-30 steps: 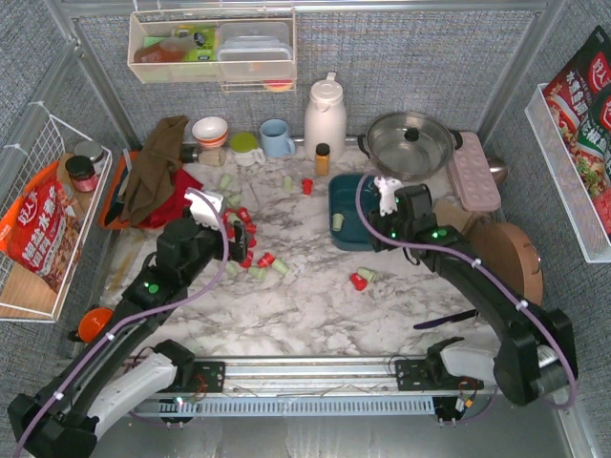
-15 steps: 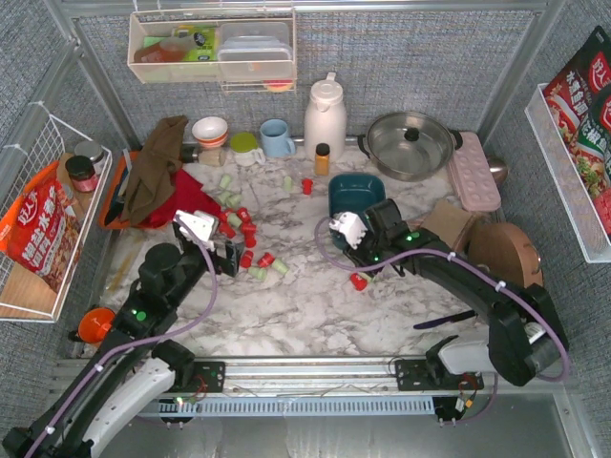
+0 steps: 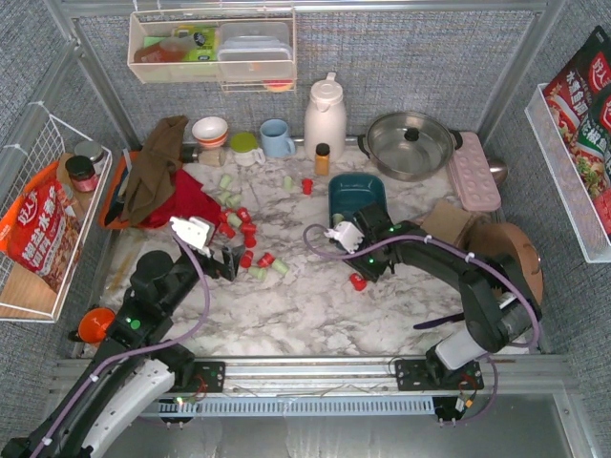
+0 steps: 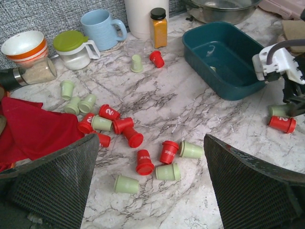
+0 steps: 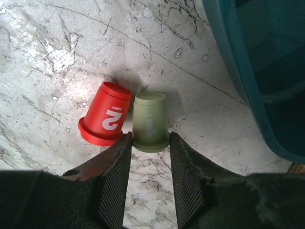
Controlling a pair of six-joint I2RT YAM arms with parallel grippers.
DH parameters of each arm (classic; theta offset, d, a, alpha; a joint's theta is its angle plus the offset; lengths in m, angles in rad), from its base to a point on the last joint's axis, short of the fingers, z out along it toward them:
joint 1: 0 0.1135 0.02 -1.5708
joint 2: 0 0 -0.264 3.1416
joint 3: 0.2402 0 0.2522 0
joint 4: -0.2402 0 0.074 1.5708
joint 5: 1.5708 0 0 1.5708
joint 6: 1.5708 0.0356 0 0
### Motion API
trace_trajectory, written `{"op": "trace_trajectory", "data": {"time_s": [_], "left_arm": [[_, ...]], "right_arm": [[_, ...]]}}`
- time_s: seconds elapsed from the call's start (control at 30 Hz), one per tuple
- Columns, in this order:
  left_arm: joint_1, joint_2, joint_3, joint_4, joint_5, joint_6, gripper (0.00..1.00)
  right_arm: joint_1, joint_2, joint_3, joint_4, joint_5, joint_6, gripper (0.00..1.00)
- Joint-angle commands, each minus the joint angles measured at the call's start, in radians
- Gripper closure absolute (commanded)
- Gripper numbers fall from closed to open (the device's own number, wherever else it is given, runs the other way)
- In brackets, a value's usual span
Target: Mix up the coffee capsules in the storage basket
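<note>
Overhead looks down; wrist views low, close; all share storage basket (image 3: 355, 196).

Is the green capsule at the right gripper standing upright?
No, the green capsule lies on its side beside a red capsule.

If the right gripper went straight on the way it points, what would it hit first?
The right gripper would likely meet the pale green capsule first; it lies at the fingertips, a red capsule beside it.

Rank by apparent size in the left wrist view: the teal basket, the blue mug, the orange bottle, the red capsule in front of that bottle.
1. teal basket
2. blue mug
3. orange bottle, about as tall as the mug but narrower
4. red capsule
</note>
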Motion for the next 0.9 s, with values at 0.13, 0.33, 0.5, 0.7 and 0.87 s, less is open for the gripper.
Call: {"op": "trace_trajectory", "data": {"time_s": [0.13,0.33,0.5,0.7,0.87], "left_arm": [[0.001,-0.003,-0.001,0.023,0.007,-0.001,0.01],[0.001,0.003,-0.004,0.025,-0.002,-0.001,0.01],[0.001,0.016,-0.002,0.021,-0.007,-0.001,0.01],[0.002,0.026,-0.001,0.019,-0.018,0.002,0.01],[0.003,0.037,-0.001,0.019,-0.024,0.006,0.01]], "right_arm": [[-0.005,0.088,0.043,0.012,-0.009,-0.002,0.58],[-0.015,0.139,0.057,0.01,-0.067,-0.032,0.57],[-0.02,0.145,0.064,-0.005,-0.077,-0.039,0.6],[-0.02,0.031,0.074,-0.041,-0.093,-0.007,0.67],[-0.021,-0.14,0.076,-0.028,-0.107,0.037,0.68]]}}
